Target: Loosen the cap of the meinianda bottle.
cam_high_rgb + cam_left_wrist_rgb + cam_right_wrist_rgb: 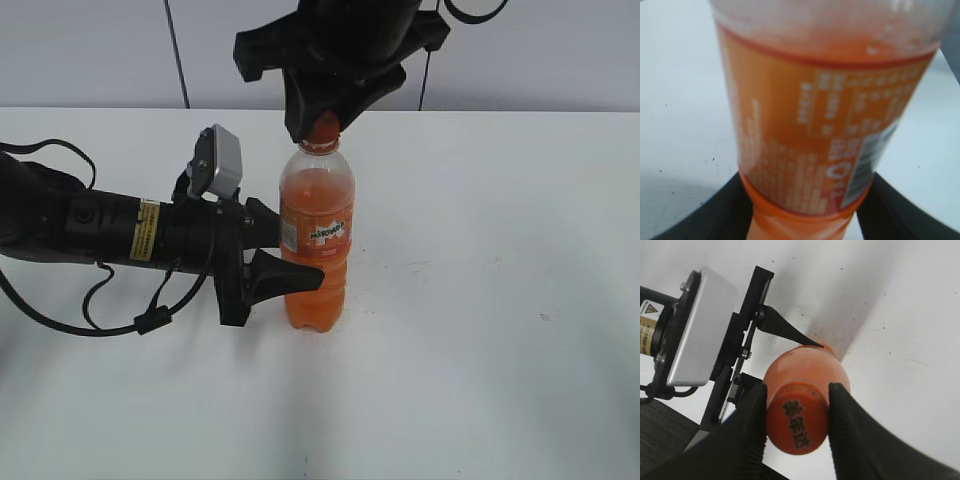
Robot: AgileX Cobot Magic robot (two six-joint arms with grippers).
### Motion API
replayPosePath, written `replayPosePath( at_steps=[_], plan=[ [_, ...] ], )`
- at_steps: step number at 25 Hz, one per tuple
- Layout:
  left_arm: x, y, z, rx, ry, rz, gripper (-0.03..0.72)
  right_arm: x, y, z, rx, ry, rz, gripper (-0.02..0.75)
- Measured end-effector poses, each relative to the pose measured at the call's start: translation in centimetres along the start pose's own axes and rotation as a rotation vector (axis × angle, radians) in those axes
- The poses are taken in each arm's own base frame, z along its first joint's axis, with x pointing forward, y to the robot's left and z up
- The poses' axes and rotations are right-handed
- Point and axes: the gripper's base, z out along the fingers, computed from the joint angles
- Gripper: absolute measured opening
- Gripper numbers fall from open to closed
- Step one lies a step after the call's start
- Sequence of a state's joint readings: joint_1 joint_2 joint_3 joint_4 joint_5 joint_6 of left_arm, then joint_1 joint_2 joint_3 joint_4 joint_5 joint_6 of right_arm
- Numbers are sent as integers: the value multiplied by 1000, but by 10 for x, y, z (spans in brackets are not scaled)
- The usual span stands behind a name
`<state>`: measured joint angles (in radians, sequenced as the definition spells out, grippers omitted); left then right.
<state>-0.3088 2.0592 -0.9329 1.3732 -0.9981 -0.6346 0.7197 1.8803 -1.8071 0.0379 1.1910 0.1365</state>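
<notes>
The cap (797,422) is clamped between the two dark fingers (752,435) of the right gripper (322,125), which is brought down from above so that a twist about the bottle's upright axis can be applied; in the right wrist view the pads are seen pressed against opposite sides of the ribbed edge. Below, the meinianda bottle (316,235) is held at its lower body by the left gripper (290,262), whose jaws are closed around it from the side, just under the label. This hold is judged to be there so that the bottle is kept from turning while the cap is worked. The bottle is stood upright on the white table (480,300), near its middle, with the orange drink reaching high into the shoulder.
</notes>
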Motion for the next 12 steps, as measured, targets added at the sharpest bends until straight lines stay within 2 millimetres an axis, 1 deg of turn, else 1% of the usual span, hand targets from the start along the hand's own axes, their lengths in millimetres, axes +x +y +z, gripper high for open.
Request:
replayPosePath(
  at_steps=[2, 5, 10, 12],
  plan=[
    [0, 0, 0, 0, 0, 0, 383, 0, 0, 0, 0, 0, -78, 273],
    [0, 0, 0, 1, 0, 0, 382, 0, 1, 0, -11, 1, -311, 273],
    [0, 0, 0, 2, 1, 1, 382, 1, 1, 0, -15, -1, -976, 273],
    [0, 0, 0, 1, 1, 1, 382, 1, 1, 0, -11, 1, -1193, 273]
  ],
)
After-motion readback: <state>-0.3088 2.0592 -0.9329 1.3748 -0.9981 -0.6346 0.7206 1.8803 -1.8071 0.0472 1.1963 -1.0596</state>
